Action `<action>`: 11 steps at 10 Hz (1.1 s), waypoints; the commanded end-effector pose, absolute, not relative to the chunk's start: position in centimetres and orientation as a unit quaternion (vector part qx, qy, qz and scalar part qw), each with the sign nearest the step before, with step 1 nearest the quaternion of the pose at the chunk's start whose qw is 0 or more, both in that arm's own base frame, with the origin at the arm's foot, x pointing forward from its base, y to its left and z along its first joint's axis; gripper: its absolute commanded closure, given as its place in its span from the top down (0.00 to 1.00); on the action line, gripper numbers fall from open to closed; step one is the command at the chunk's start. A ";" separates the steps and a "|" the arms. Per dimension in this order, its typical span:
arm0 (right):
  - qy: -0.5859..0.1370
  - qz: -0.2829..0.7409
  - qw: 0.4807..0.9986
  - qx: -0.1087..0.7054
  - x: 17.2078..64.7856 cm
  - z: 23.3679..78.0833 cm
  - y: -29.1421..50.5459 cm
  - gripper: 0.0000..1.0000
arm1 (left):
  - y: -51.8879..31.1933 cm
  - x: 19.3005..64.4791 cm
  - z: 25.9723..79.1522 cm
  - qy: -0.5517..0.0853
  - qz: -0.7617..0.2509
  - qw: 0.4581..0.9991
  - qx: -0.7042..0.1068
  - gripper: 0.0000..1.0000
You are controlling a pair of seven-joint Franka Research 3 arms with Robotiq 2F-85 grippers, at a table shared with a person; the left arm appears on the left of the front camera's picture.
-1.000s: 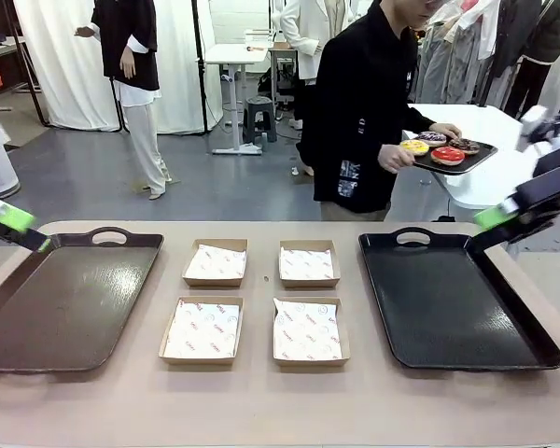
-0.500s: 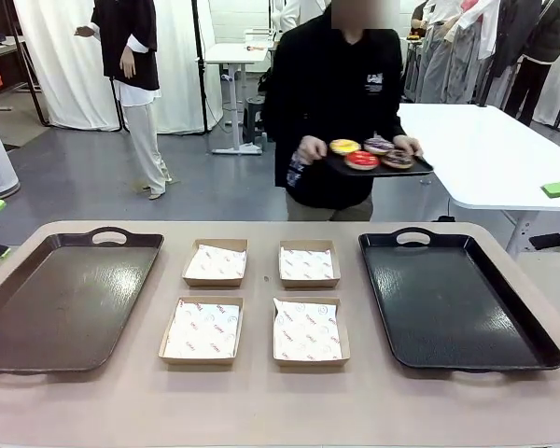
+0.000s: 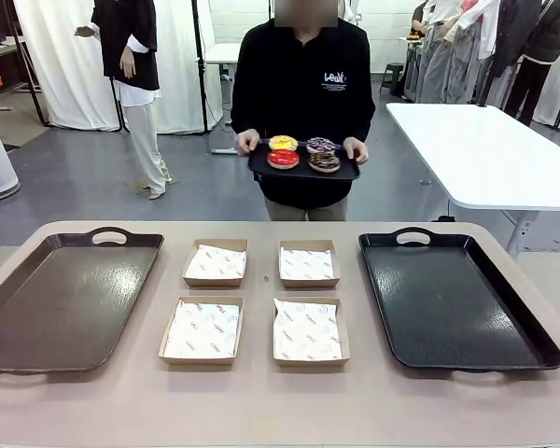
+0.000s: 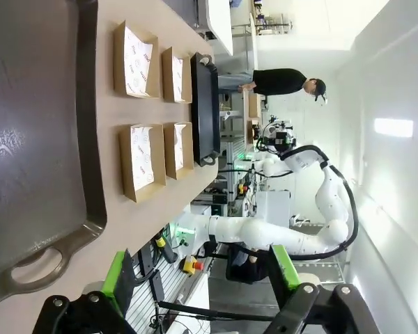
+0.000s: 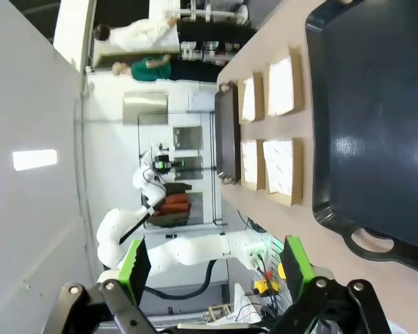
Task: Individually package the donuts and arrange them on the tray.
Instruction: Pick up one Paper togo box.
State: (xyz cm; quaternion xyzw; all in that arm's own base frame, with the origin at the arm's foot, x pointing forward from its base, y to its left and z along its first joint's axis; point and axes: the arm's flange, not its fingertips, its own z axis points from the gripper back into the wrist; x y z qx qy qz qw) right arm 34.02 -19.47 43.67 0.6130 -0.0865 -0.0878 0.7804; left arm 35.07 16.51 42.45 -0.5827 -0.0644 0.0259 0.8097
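Across the table, a person holds a small black serving tray [image 3: 303, 172] with both hands. On it lie the donuts: yellow [image 3: 283, 143], dark purple [image 3: 320, 145], red [image 3: 282, 159] and chocolate brown [image 3: 324, 162]. Two large trays rest on the table, a brownish one [image 3: 65, 299] at left and a black one [image 3: 457, 299] at right. My left gripper [image 4: 202, 271] is open and holds nothing, hanging off the table's left end. Off the right end, my right gripper [image 5: 216, 268] also stands open with nothing in it.
Four paper-lined cardboard boxes [image 3: 215, 262] [image 3: 308, 263] [image 3: 202, 329] [image 3: 308, 330] sit in a two-by-two block between the large trays. A white table [image 3: 485, 149] stands behind at right. A dressed mannequin stands far back at left.
The person walked from the back right to the far middle of the table, carrying the donuts. Both grippers pulled back out of the front view at the sides.
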 end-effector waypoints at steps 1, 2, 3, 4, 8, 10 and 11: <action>-0.085 -0.122 0.769 0.621 34.6 43.1 -20.5 1.00 | 16.7 34.3 42.5 -0.075 0.027 0.803 -0.591 1.00; -0.030 -0.117 0.801 0.586 34.6 42.9 -19.9 1.00 | 16.2 34.3 43.1 -0.079 0.009 0.807 -0.586 1.00; -0.087 -0.103 0.778 0.614 33.7 43.0 -20.4 1.00 | 17.0 34.7 42.4 -0.068 0.031 0.808 -0.584 1.00; -0.087 -0.103 0.778 0.614 33.7 43.0 -20.4 1.00 | 17.0 34.7 42.4 -0.068 0.031 0.808 -0.584 1.00; -0.087 -0.103 0.778 0.614 33.7 43.0 -20.4 1.00 | 17.0 34.7 42.4 -0.068 0.031 0.808 -0.584 1.00; -0.087 -0.103 0.778 0.614 33.7 43.0 -20.4 1.00 | 17.0 34.7 42.4 -0.068 0.031 0.808 -0.584 1.00; -0.087 -0.103 0.778 0.614 33.7 43.0 -20.4 1.00 | 17.0 34.7 42.4 -0.068 0.031 0.808 -0.584 1.00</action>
